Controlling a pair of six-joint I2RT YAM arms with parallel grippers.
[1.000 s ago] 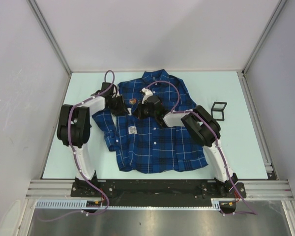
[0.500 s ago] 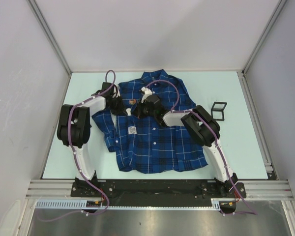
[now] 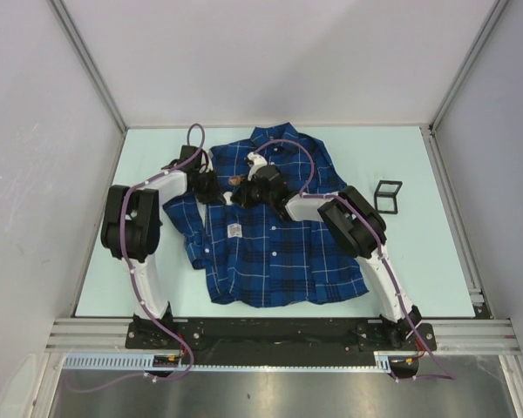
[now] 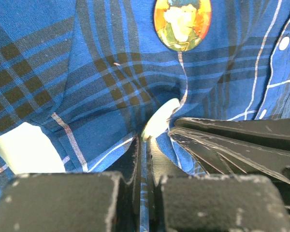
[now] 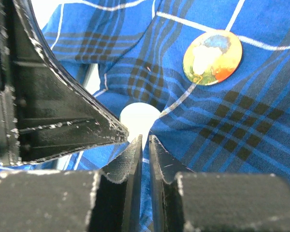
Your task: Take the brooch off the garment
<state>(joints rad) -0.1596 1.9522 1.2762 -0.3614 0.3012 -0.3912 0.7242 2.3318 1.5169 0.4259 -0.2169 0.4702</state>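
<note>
The garment (image 3: 279, 252) lies spread flat in the middle of the tabletop (image 3: 427, 261), with its collar toward the far edge and its hem toward the near edge. The brooch (image 3: 234, 180), a round orange-and-yellow pin bearing a painted portrait, is pinned to the upper chest, slightly toward the left edge from the button line. A small white tag (image 3: 234, 230) sits lower on the same front panel.

Both arms reach in over the chest and meet just beside the brooch. The left gripper (image 4: 144, 141) has its fingers drawn almost together, with the edge of a pale round disc at their tips, on the near side of the brooch (image 4: 182, 24). The right gripper (image 5: 145, 139) is likewise nearly closed, its fingertips at the edge of the same disc. The two grippers stand tip to tip, and the pale round disc (image 5: 139, 116) shows at the spot where they meet. Neither gripper touches the brooch.

A small black square frame (image 3: 387, 194) stands on the tabletop near the right edge, apart from the shirt.
</note>
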